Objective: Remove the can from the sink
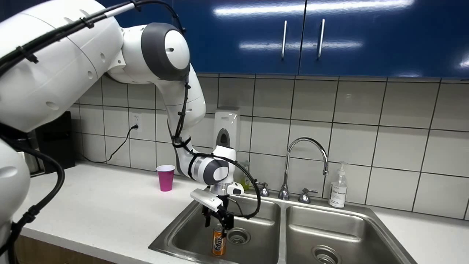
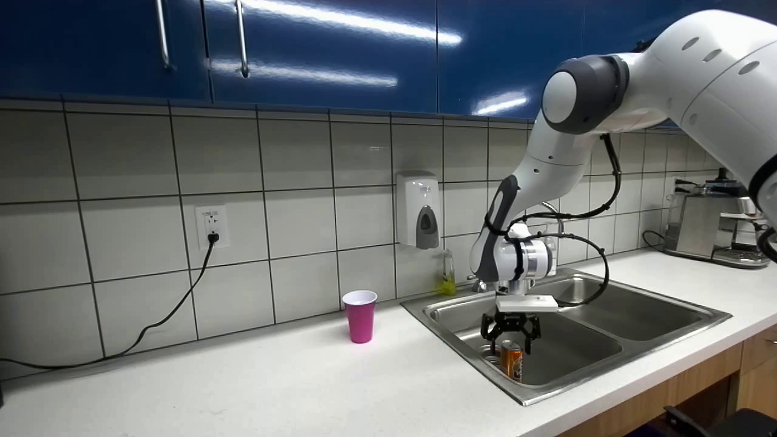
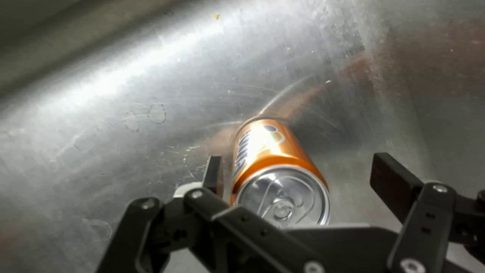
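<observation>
While my white arm [image 1: 62,73] reaches over the double-basin stainless-steel sink [image 1: 282,234], my Robotiq gripper [image 2: 510,346] points down into the bowl [image 1: 263,223] nearer the pink cup [image 1: 166,179], its two fingers [image 3: 213,170] spread well apart. The orange Fanta can [image 1: 218,242] stands upright on the floor of that same bowl, near the round drain [image 1: 238,235], and in both exterior views my fingertips are close to its upper end. In the wrist view I look down on its silvery lid [image 3: 284,197], and see the can off centre between my fingers: one finger is just beside it, while the opposite one is well apart from it. Whether my tips reach lower than the lid I cannot tell. At the back of the sink rises the chrome gooseneck faucet [image 1: 287,167], with a lever handle [image 1: 305,196] on either side and a clear, white-labelled pump bottle [image 1: 338,192] near it. A white soap dispenser [image 1: 227,124] is fixed to the tiled wall [image 1: 353,143], and a small bottle of yellow-green liquid [image 2: 448,282] stands below it by the sink's rim. The pink cup is upright on the white countertop [image 2: 273,394], well apart from my fingers, and blue cabinets [image 1: 238,44] run overhead. On the same wall, on the cup's side away from the sink, a power outlet [image 2: 203,227] holds a black plug [image 2: 213,238].
</observation>
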{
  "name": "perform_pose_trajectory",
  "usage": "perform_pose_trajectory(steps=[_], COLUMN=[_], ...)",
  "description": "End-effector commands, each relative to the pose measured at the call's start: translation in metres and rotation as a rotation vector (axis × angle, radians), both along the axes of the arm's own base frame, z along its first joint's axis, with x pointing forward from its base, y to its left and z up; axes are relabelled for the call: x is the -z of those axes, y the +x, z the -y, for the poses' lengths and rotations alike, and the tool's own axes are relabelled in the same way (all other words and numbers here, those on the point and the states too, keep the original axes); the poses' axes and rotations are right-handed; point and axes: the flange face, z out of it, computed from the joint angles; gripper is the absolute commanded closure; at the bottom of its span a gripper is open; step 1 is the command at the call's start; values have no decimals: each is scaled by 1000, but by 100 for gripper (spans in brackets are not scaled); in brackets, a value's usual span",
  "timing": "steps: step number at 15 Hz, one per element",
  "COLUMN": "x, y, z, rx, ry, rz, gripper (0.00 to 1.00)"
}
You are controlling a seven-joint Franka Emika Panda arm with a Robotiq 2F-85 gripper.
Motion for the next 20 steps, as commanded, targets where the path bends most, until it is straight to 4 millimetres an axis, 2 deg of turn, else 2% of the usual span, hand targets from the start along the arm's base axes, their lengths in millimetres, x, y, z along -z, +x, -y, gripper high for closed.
perform_pose_trajectory(steps=[1,16,17,18,20], x=[4,12,13,14,14], y=[9,21,21,21,20], z=[3,17,18,19,21], rx=[12,41,43,42,46], ry=[-18,-48,-56,-58,-67], rz=[-9,-15,-15,-20,-25], gripper=[0,0,25,26,42])
